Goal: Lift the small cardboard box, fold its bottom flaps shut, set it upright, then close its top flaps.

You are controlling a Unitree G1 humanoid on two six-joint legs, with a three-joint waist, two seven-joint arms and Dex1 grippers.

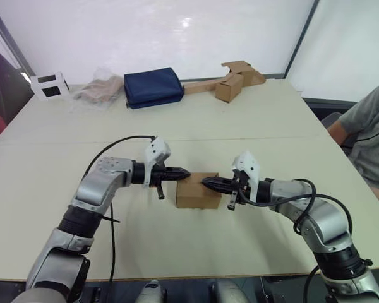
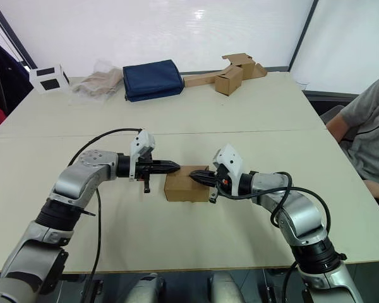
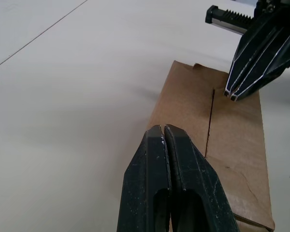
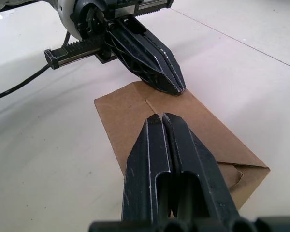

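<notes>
Worktop (image 1: 177, 120), pale and broad, spans the head views. A person's arm in a grey sleeve (image 1: 369, 126) sits at the right edge. Along the top of the frame lie a navy pouch (image 1: 153, 87), a brown box joined to a cardboard strip (image 1: 230, 82), a crumpled plastic bag (image 1: 100, 89) and a white cube with black squares (image 1: 49, 85). The small cardboard box (image 1: 198, 191) rests at lower centre, its top flaps (image 3: 217, 121) folded flat. The left pincer (image 1: 184, 172) and right pincer (image 1: 206, 183), each with fingers pressed together, meet over the flaps from opposite sides.
</notes>
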